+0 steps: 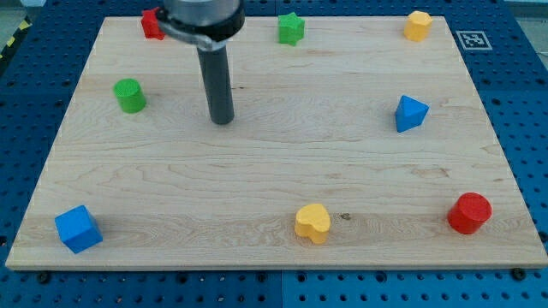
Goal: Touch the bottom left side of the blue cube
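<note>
My tip (pixel 222 121) rested on the bench (pixel 274 162) in its upper-left part, well apart from the blue cube (pixel 78 228), which sat by the bench's bottom-left corner. There was no gripper on this arm, only the dark rod, so there was no wide or narrow state to report and nothing was held. The nearest block to the tip was the green cylinder (pixel 130 95), toward the left edge; the red block (pixel 152 24) lay at the top edge, partly behind the arm.

I judged the task as hardly begun: no contact with the cube had been made, and the whole approach was left. The tip would need to travel toward the bottom-left corner and come round to the cube's lower-left face, a tight spot, since that face looked close to the bench's edges.
</note>
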